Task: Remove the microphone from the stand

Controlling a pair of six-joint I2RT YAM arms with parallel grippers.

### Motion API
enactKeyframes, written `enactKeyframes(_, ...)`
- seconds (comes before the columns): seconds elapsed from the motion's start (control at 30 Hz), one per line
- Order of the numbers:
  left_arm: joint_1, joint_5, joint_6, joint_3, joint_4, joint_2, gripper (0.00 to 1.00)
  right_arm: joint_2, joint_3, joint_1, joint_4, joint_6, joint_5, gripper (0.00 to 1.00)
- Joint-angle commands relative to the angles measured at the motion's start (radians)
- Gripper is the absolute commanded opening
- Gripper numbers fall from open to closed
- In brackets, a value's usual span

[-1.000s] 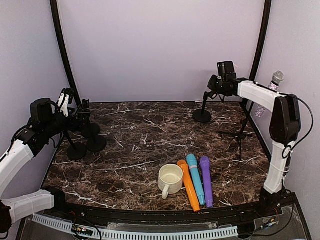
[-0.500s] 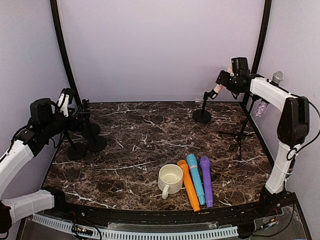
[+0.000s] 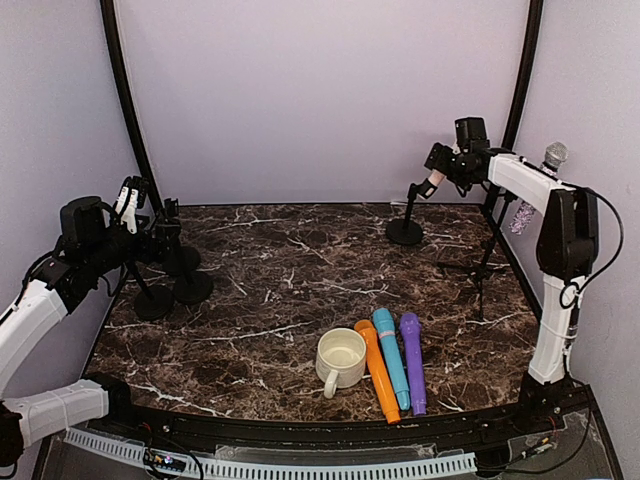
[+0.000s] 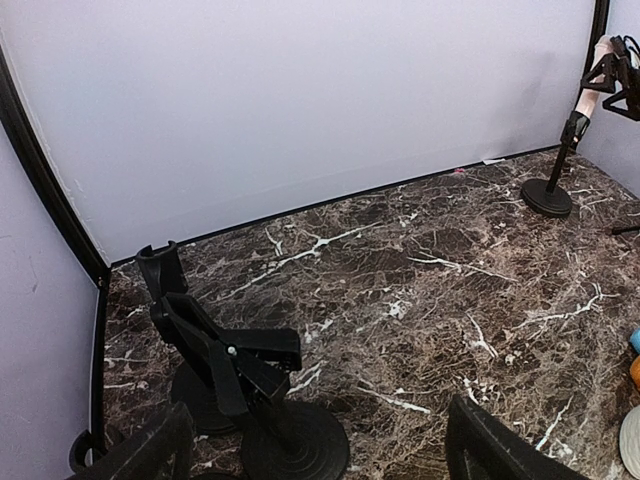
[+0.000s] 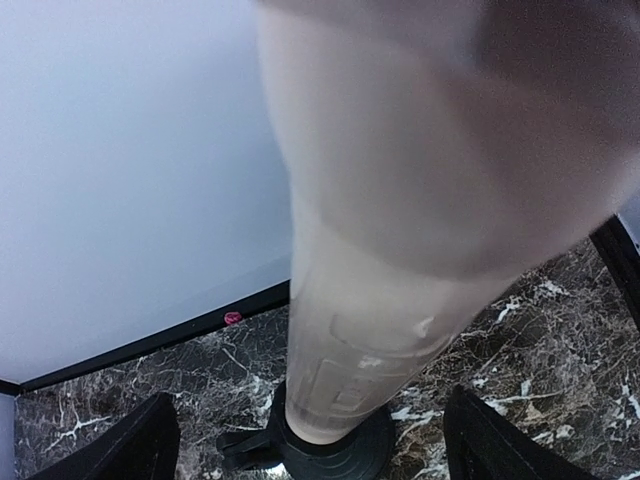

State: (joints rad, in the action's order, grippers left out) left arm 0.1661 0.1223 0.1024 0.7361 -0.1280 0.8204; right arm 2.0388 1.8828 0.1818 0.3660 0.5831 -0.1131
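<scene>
A pale pink microphone leans in the clip of a black round-based stand at the back right. My right gripper hovers at its upper end, open. In the right wrist view the microphone fills the frame, running down between the two wide-apart fingers to the stand's base; neither finger touches it. My left gripper stays open and holds nothing at the far left. The left wrist view shows the microphone far off at top right.
Three empty black clip stands cluster under the left gripper, and they also show in the left wrist view. A cream cup and orange, blue and purple microphones lie near the front. A silver-headed microphone on a tripod stands at the right edge.
The right gripper has opened and shifted slightly right, but is still at the microphone's upper end. The microphone is still in its stand. The left arm has not moved.
</scene>
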Motion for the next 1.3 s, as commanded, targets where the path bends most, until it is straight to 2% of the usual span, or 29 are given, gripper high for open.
enactKeyframes(0.0, -0.002, 0.005, 0.017, -0.003, 0.024, -0.010, 0.89, 0.013, 0.005, -0.008, -0.083, 0.014, -0.023, 0.90)
enactKeyframes(0.3, -0.002, 0.006, 0.017, -0.004, 0.027, 0.000, 0.89, 0.019, -0.057, -0.007, -0.228, 0.008, -0.014, 0.63)
enactKeyframes(0.53, -0.002, 0.002, 0.017, -0.003, 0.027, 0.003, 0.89, -0.009, -0.074, 0.000, -0.241, -0.032, -0.010, 0.35)
enactKeyframes(0.9, -0.002, 0.011, 0.013, -0.004, 0.032, -0.001, 0.89, -0.168, -0.137, 0.079, -0.210, -0.034, -0.049, 0.20)
enactKeyframes(1.27, -0.002, 0.028, 0.007, -0.007, 0.036, -0.018, 0.89, -0.293, -0.224, 0.284, -0.233, 0.047, -0.113, 0.13)
